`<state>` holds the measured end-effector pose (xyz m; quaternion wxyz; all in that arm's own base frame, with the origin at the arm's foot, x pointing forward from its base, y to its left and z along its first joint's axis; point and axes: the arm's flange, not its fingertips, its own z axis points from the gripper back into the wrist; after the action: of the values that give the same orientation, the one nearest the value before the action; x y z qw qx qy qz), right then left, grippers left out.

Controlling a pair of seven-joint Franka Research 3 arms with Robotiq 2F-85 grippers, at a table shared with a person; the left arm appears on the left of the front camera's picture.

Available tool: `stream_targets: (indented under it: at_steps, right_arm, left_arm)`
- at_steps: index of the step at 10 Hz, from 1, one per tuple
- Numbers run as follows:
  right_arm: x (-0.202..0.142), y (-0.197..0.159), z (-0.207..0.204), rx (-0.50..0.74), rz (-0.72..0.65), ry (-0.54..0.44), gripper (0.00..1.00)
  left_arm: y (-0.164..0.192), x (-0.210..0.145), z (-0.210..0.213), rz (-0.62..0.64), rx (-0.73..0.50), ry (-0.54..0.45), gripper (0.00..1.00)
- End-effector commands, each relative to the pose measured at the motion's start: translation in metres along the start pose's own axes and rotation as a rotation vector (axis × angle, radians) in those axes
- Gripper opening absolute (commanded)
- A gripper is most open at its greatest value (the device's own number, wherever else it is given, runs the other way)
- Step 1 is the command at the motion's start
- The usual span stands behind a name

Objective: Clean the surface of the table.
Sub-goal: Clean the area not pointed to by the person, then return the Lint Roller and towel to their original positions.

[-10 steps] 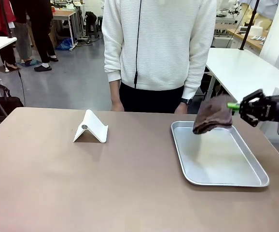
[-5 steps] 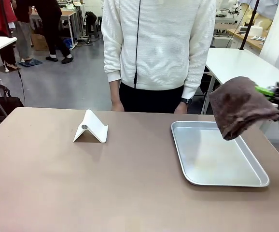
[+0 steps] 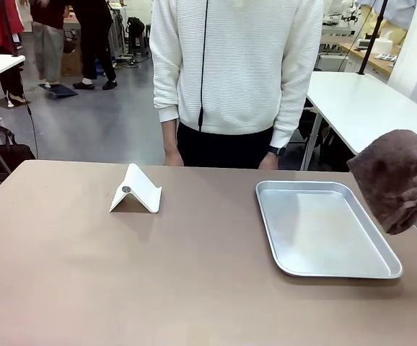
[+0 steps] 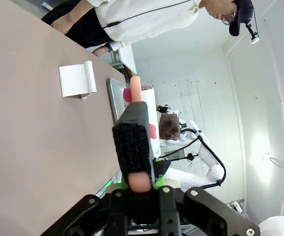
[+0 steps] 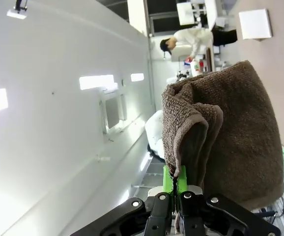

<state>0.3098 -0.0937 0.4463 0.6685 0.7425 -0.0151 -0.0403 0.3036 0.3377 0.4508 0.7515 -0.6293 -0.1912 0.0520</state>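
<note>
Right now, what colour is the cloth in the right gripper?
Dark brown; the folded terry cloth shows best in the right wrist view, pinched in the right gripper.

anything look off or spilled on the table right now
Nothing stands out. The table shows no spill, and the silver tray and white folded stand sit flat. The right gripper holds a brown towel up at the table's right edge.

We see a bright room with soft shadows. The tray [image 3: 324, 231] shines a little. Wrist pictures bend at the edges.
</note>
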Motion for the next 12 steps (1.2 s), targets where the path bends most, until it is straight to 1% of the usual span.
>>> stream_targets:
  at_steps: [1,12]
  right_arm:
    - [-0.0033,0.0044,-0.0019,0.015,-0.003,0.021,0.03]
    - [-0.0033,0.0044,-0.0019,0.015,-0.003,0.021,0.03]
  left_arm:
    - [-0.0047,-0.0010,-0.0002,0.010,-0.001,0.001,0.21]
    - [-0.0047,-0.0010,-0.0002,0.010,-0.001,0.001,0.21]
